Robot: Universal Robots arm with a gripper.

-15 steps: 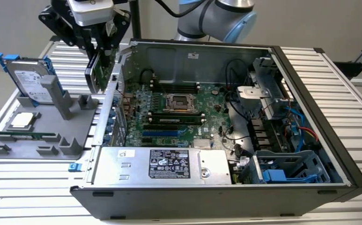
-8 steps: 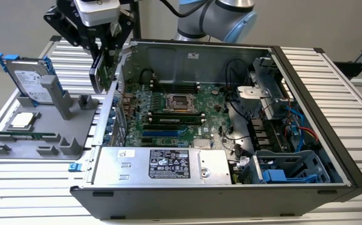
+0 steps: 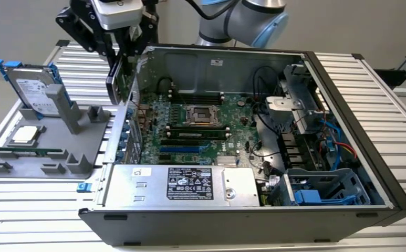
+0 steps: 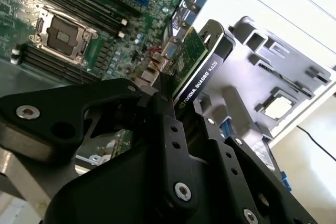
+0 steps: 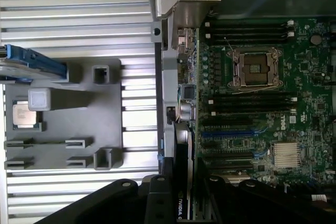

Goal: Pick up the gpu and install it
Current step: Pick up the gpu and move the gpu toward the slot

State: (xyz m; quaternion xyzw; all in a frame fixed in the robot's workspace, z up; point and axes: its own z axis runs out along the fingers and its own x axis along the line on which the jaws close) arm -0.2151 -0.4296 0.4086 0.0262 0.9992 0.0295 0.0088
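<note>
Gripper point(image 3: 121, 52) pinching the gpu point(image 3: 117, 79) near its middle holds it edge-on, long axis roughly level, above the computer case point(image 3: 245, 231) wall at the exterior view's left, with the blue slots point(image 3: 185, 149) lower and toward that view's right.

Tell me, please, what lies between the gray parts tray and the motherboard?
In the first wrist view, the case's rear wall separates the gray parts tray from the motherboard; the end effector holds the gpu alongside it.
</note>
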